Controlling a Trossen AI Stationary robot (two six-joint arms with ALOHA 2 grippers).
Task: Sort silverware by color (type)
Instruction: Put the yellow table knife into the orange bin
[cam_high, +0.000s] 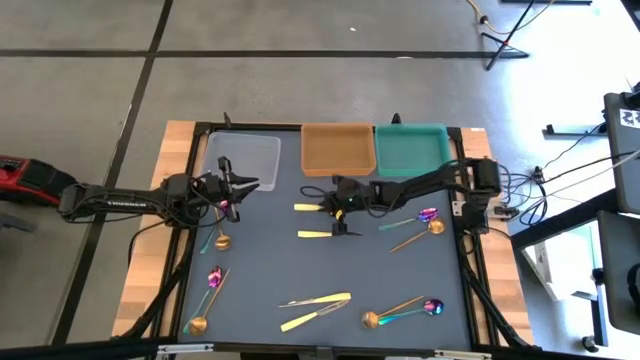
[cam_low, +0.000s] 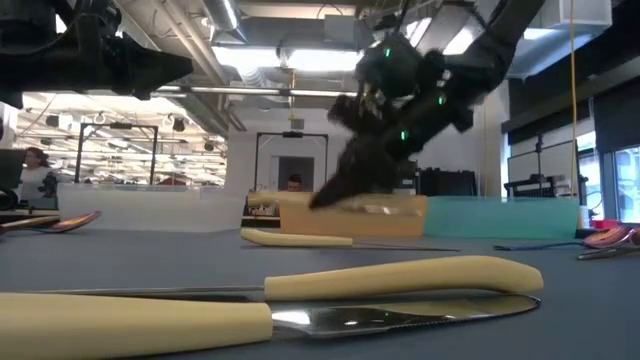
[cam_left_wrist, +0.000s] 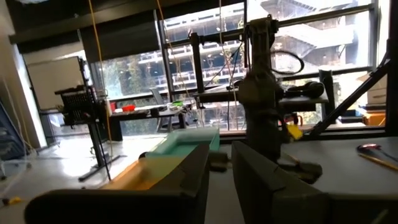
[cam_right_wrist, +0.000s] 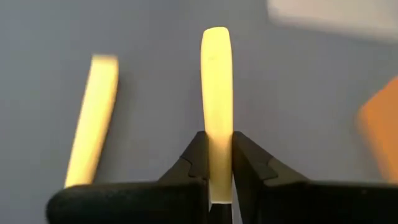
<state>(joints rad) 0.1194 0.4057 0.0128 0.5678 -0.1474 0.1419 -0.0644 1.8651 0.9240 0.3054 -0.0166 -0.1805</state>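
Observation:
My right gripper (cam_high: 333, 206) is over the table's middle, in front of the orange tray (cam_high: 337, 149), and is shut on a pale yellow knife (cam_high: 308, 207). A second pale yellow knife (cam_high: 315, 234) lies flat on the mat just nearer. My left gripper (cam_high: 248, 183) hovers at the near edge of the clear tray (cam_high: 246, 158). It is open by a narrow gap, and the left wrist view shows nothing between its fingers (cam_left_wrist: 186, 180). An iridescent purple spoon (cam_high: 228, 208) and a copper spoon (cam_high: 222, 239) lie under and beside the left arm. My right gripper pinches the knife's pale yellow handle (cam_right_wrist: 216, 146) between its two fingers (cam_right_wrist: 194, 163). It comes slanting down from the table's right. The knife runs along the fingers and its rounded free end (cam_right_wrist: 216, 37) sticks out ahead, toward the table's left. In the low view the knife (cam_low: 372, 208) is lifted clear of the mat.
A teal tray (cam_high: 410, 148) stands right of the orange one. An iridescent spoon (cam_high: 426, 215) and a copper spoon (cam_high: 428, 230) lie at the right. Two knives (cam_high: 316, 299) and more spoons (cam_high: 403, 313) lie near the front edge, and two spoons (cam_high: 207, 300) lie front left.

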